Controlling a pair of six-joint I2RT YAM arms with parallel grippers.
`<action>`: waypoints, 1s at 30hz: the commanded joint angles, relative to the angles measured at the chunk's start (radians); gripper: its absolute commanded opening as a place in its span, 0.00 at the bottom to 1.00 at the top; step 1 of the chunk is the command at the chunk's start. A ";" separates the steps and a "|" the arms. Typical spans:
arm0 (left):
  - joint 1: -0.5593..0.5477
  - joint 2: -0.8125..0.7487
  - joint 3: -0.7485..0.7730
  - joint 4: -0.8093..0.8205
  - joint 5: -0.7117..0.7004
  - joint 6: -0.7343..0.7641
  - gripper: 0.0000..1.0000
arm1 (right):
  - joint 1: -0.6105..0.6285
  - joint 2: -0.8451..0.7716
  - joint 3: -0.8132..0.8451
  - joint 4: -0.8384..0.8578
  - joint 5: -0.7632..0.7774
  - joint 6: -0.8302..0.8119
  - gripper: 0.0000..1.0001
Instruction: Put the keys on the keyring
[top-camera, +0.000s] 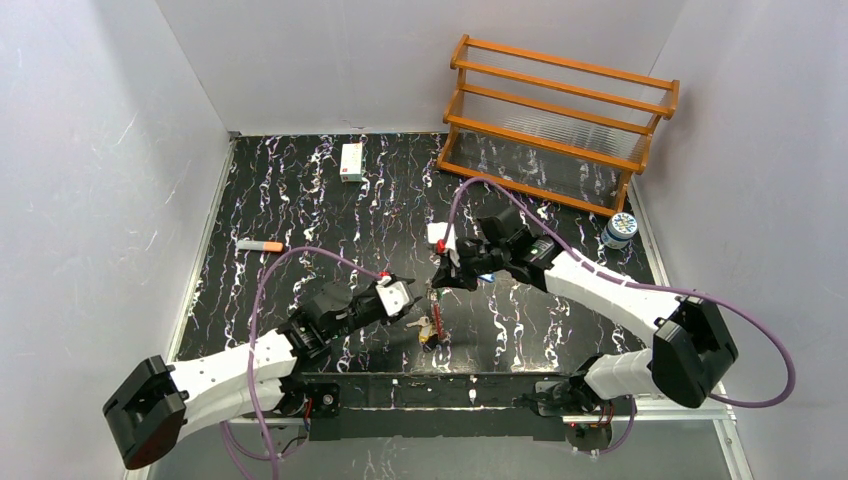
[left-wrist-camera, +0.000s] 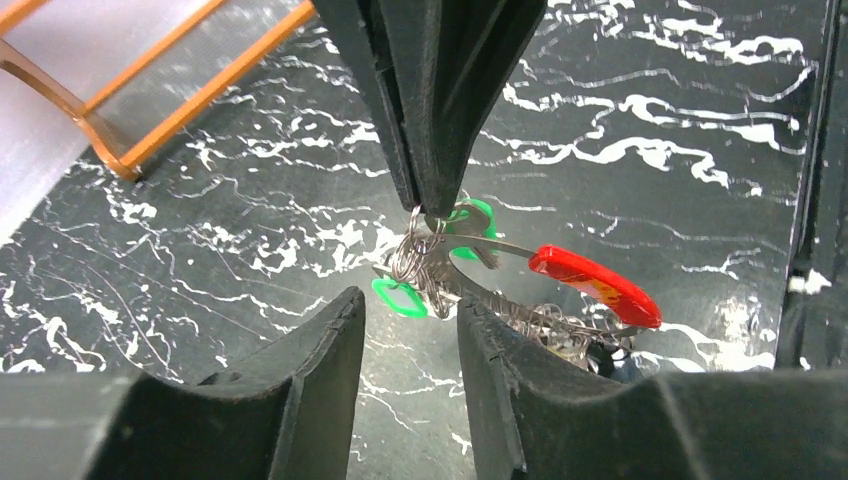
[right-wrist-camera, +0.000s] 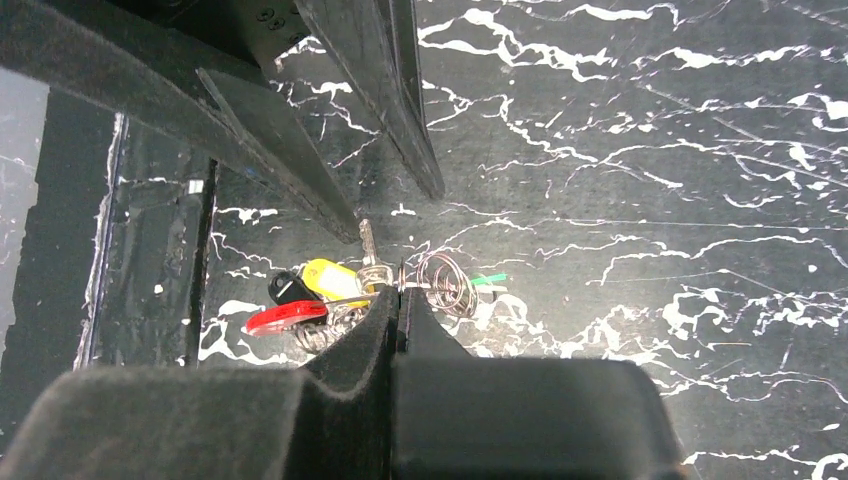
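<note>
The keyring (left-wrist-camera: 480, 290) is a thin wire loop with a red plastic segment (left-wrist-camera: 595, 283) and a cluster of small rings and keys. My right gripper (right-wrist-camera: 400, 292) is shut on its wire and holds it well above the table (top-camera: 432, 318). Green tags (left-wrist-camera: 400, 297) hang at the pinch point; one shows edge-on in the right wrist view (right-wrist-camera: 490, 279). Yellow (right-wrist-camera: 330, 278) and black tags hang by the red segment (right-wrist-camera: 285, 317). My left gripper (left-wrist-camera: 410, 305) is open, with its fingers short of the loop. I cannot make out a blue tag.
A wooden rack (top-camera: 560, 110) stands at the back right, with a small round container (top-camera: 620, 230) beside it. A small white box (top-camera: 351, 160) lies at the back centre. An orange-tipped marker (top-camera: 260, 245) lies at the left. The grippers work near the table's front edge.
</note>
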 joint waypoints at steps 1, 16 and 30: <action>-0.002 0.032 0.052 -0.065 0.049 0.034 0.36 | 0.042 0.037 0.077 -0.119 0.064 -0.046 0.01; -0.002 0.124 0.079 0.023 0.167 -0.001 0.23 | 0.067 0.029 0.060 -0.075 0.039 -0.055 0.01; -0.002 0.183 0.091 0.056 0.153 -0.015 0.04 | 0.072 0.026 0.055 -0.062 0.030 -0.058 0.01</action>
